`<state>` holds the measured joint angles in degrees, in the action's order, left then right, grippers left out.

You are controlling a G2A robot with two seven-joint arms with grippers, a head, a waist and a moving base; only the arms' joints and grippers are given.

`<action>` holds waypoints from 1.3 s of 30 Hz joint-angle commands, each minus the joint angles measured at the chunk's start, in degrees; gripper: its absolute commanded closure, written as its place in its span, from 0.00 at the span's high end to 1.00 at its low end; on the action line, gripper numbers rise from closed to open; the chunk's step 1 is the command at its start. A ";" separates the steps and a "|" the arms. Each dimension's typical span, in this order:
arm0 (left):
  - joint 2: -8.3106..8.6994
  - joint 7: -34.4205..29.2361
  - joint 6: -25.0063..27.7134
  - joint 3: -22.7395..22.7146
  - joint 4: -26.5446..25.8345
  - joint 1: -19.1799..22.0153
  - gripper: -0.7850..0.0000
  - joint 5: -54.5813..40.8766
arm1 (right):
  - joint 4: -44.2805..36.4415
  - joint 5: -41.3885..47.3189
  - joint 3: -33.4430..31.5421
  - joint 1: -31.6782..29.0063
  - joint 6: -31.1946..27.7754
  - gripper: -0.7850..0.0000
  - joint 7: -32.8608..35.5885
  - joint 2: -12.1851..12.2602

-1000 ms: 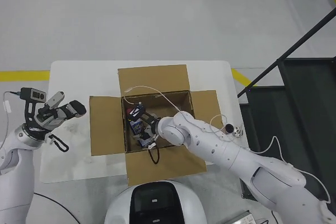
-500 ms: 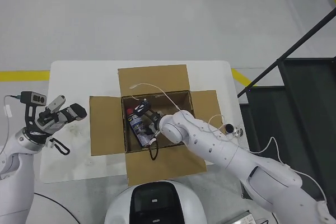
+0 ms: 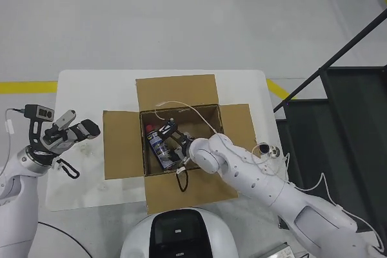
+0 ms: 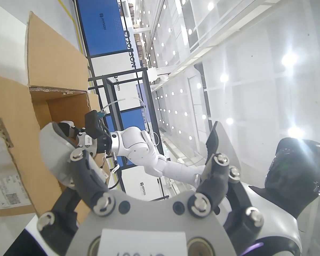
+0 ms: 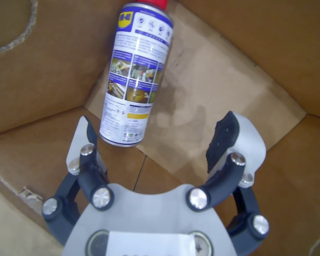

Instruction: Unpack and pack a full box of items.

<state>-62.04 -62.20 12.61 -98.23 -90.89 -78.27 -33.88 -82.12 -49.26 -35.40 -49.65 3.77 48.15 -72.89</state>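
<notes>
Plainly, the spray can point(image 5: 134, 81) lay on its side on the floor of the box point(image 3: 121, 145) in the middle of the table point(image 3: 90, 90), against the wall nearest the left edge. The right tool point(image 5: 156, 123) hung spread just beside its base, pinching nothing. A good grasp would likely straddle the can's body, though that wall crowded one finger. The left tool point(image 3: 84, 127) hovered spread near the left edge.

Industrial hall: yellow floor line point(image 3: 19, 87), blue partition panels point(image 4: 97, 27), ceiling lights point(image 4: 224, 78).
</notes>
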 commanded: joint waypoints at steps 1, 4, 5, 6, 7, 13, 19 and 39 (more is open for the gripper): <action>0.07 -0.08 0.01 0.01 0.05 0.00 1.00 -0.05 | 1.65 0.01 1.14 0.91 -0.29 1.00 -0.07 -0.78; 0.17 -0.14 0.14 -0.02 0.07 -0.15 1.00 -0.18 | 4.22 0.30 2.66 2.45 -0.45 1.00 -0.64 -2.12; 0.21 -0.22 0.15 0.00 0.05 -0.21 1.00 -0.18 | 5.06 0.49 3.08 2.96 -0.42 1.00 -0.86 -2.58; 0.24 -0.30 0.19 0.00 0.04 -0.26 1.00 -0.28 | 5.99 0.59 3.49 3.48 -0.46 1.00 -1.04 -3.02; 0.27 -0.35 0.24 -0.01 0.06 -0.31 1.00 -0.37 | 6.98 0.68 3.88 3.99 -0.47 1.00 -1.16 -3.46; 0.46 -0.48 0.43 -0.09 -0.07 -0.61 1.00 -0.76 | 12.64 1.24 5.83 6.39 -0.71 1.00 -1.32 -5.89; 0.70 -0.39 0.49 -0.69 -0.39 -1.00 1.00 -0.93 | 15.24 1.12 5.20 6.99 0.55 1.00 -1.63 -6.90; 1.23 -0.36 0.46 0.27 -1.23 -0.67 1.00 -0.84 | -1.57 -4.65 -6.42 -3.85 -4.13 1.00 0.76 -1.61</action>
<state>-60.83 -62.52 13.06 -98.00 -92.10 -78.91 -34.72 -84.39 -53.58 -42.35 -54.05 -0.40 49.13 -74.23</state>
